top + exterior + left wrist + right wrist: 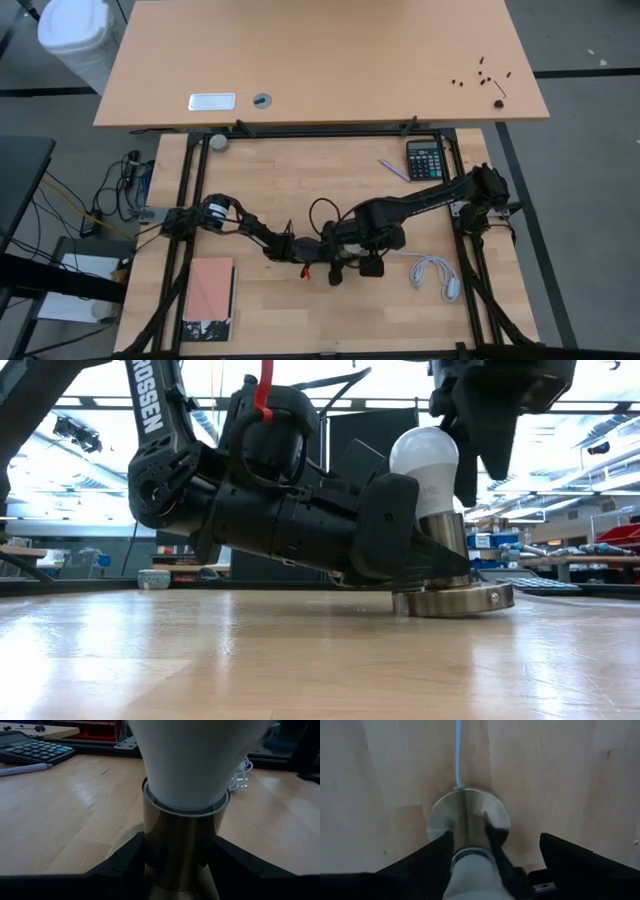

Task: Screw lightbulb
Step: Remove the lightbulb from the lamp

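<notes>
The white lightbulb [423,460] stands with its base in a brass socket [450,545], whose round base disc [469,815] lies flat on the wooden table. My left gripper [184,865] lies low over the table and is shut on the socket's upright stem. My right gripper [470,460] comes down from above with its fingers on either side of the bulb's globe [470,880], open. A white cord [458,750] runs away from the disc. My left gripper pinches the socket's brass stem [182,845] between its two fingers, just below the bulb's neck. The fingers come in nearly level from the table's left and lie across the upright stem. The disc stays on the table. My right gripper is open over the bulb's globe, fingers pointing down. One finger [468,470] lies by the globe's side. The other is farther from the bulb, and the wrist view's lower edge cuts off part of the globe. The bulb stands upright in the socket.
A calculator [425,158] and a pen [393,168] lie toward the table's far right. A coiled white cable with an adapter [435,272] lies right of the grippers. A pink notebook [208,298] lies near the front left. A second, larger table [320,60] stands beyond.
</notes>
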`<control>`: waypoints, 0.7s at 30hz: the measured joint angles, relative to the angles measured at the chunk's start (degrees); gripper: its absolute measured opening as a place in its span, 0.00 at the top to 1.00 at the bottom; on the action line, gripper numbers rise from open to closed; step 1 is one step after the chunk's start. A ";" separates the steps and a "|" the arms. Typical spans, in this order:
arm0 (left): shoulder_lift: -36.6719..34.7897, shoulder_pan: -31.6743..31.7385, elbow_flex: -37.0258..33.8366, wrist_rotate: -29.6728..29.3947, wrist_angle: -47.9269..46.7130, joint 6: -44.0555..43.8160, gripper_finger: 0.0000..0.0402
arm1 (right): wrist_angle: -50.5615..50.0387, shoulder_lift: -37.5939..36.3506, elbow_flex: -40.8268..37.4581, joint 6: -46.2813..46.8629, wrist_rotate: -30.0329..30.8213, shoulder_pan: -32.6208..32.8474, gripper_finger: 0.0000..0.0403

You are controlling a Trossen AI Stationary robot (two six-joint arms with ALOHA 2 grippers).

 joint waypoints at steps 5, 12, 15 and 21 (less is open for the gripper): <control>0.00 0.10 0.00 0.06 -0.14 0.35 0.53 | 1.33 0.01 0.00 1.74 0.07 -1.12 0.24; 0.00 0.42 0.00 0.45 -0.31 0.42 0.53 | 1.19 0.01 0.00 -0.40 -0.03 -2.50 0.24; 0.02 0.42 0.00 0.45 -0.31 0.45 0.53 | 0.46 0.01 0.00 -5.36 -0.53 -2.77 0.24; 0.02 0.39 0.00 0.44 -0.28 0.44 0.53 | -2.88 0.01 0.00 -16.31 -0.10 -2.80 0.24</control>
